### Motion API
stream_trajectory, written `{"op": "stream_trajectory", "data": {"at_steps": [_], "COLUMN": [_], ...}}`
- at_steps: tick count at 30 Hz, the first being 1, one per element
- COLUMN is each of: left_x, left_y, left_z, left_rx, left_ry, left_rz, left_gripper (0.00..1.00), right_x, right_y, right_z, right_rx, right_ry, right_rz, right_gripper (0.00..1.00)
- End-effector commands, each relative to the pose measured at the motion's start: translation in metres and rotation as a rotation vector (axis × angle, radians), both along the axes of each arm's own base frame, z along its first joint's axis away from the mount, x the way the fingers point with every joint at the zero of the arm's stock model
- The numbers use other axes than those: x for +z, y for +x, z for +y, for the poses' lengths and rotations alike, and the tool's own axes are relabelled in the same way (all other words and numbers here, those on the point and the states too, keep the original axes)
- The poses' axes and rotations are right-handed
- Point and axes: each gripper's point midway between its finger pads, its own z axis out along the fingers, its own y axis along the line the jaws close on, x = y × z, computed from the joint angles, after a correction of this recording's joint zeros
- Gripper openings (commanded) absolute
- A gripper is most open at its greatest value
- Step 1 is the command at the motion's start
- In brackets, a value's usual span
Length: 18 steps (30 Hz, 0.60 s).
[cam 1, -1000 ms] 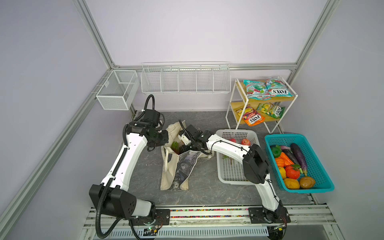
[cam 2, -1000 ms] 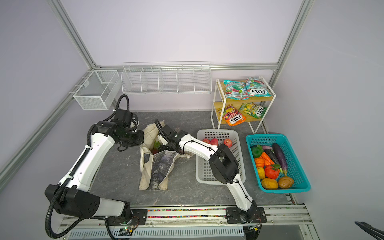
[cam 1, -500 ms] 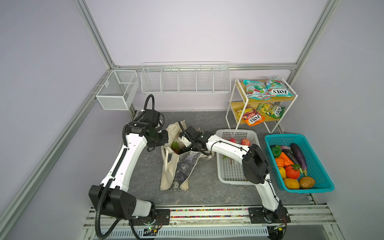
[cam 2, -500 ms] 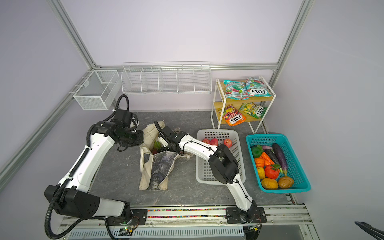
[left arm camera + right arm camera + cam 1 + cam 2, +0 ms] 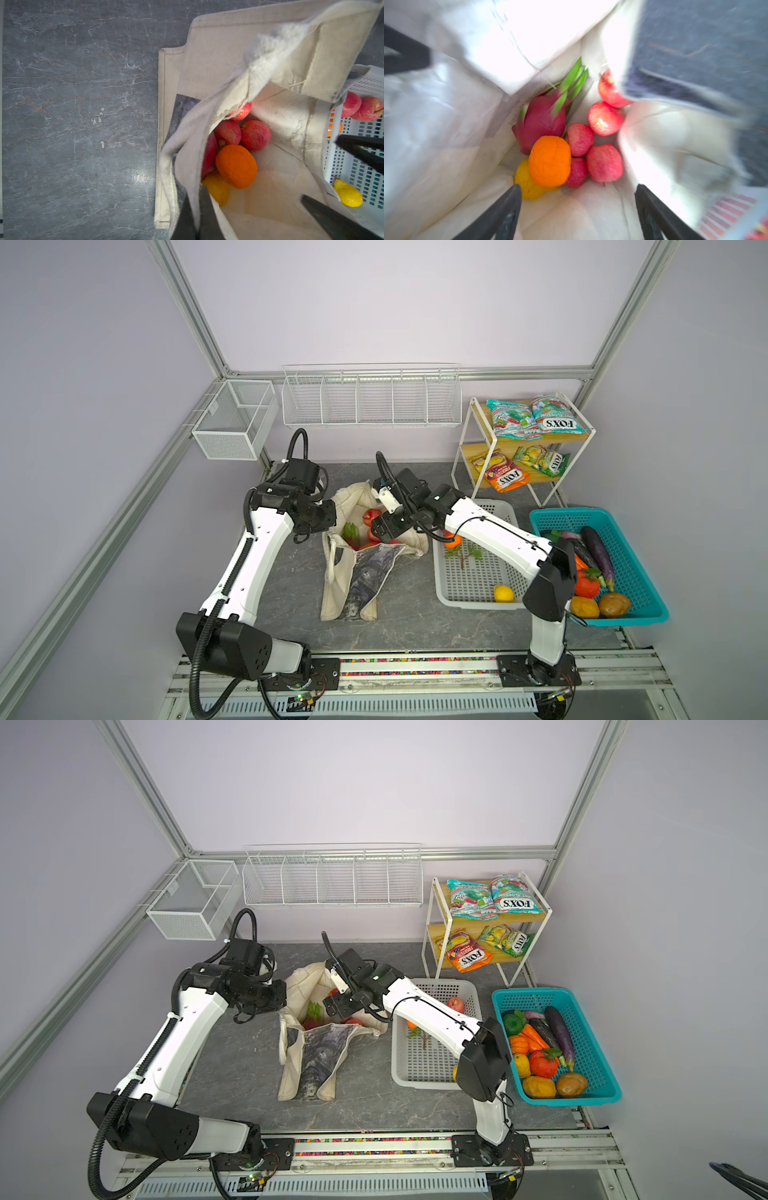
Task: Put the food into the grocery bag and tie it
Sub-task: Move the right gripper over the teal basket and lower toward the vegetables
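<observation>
The cream grocery bag (image 5: 360, 577) (image 5: 318, 1052) lies on the grey table, its mouth held up. My left gripper (image 5: 332, 523) (image 5: 196, 192) is shut on the bag's rim, with the cloth edge pinched between its fingers. My right gripper (image 5: 380, 531) (image 5: 577, 187) hangs open inside the mouth with nothing between its fingers. Both of its black fingers (image 5: 357, 145) also show in the left wrist view. At the bottom of the bag lie a pink dragon fruit (image 5: 542, 118), an orange fruit (image 5: 550, 160) (image 5: 235, 166), a yellow fruit (image 5: 527, 187) and several red apples (image 5: 604, 162) (image 5: 255, 135).
Right of the bag stands a white perforated basket (image 5: 478, 605) holding a lemon (image 5: 503, 593), an orange fruit (image 5: 451, 541) and red apples (image 5: 456, 1004). A teal basket (image 5: 640, 572) of vegetables stands at the far right. A shelf with FOX'S packets (image 5: 536, 418) stands behind.
My right arm has visibly moved. My right gripper has risen at the bag's mouth and opened wider. The left arm holds the rim where it was.
</observation>
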Motion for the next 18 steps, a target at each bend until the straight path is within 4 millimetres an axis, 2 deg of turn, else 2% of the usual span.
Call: {"op": "stream_trajectory", "data": {"at_steps": [1,3,6,9,11,14,18], "left_x": [0.008,0.008,0.008,0.005,0.005,0.004,0.002], "left_y": [-0.004,-0.004,-0.004,-0.004,-0.004,-0.005,-0.006], "left_z": [0.005,0.005,0.005,0.003,0.003,0.003,0.003], "left_rx": [0.019,0.019,0.018,0.015,0.015,0.011,0.006], "left_ry": [0.008,0.007,0.005,0.000,-0.002,-0.002,0.002], "left_rz": [-0.014,-0.014,-0.012,-0.006,-0.005,0.000,0.006], "left_gripper": [0.00,0.00,0.00,0.00,0.00,0.00,0.00], "right_x": [0.029,0.042,0.058,0.066,0.064,0.059,0.048], "right_y": [0.009,0.016,0.031,0.048,0.057,0.060,0.040], "right_z": [-0.038,-0.057,-0.097,-0.147,-0.191,-0.258,-0.348], "right_rx": [-0.057,-0.102,-0.218,-0.393,-0.562,-0.820,-1.190], "right_ry": [-0.031,-0.027,-0.033,-0.057,-0.083,-0.114,-0.148], "right_rz": [-0.085,-0.125,-0.186,-0.242,-0.253,-0.241,-0.223], "right_gripper": [0.88,0.88,0.88,0.88,0.88,0.88,0.88]}}
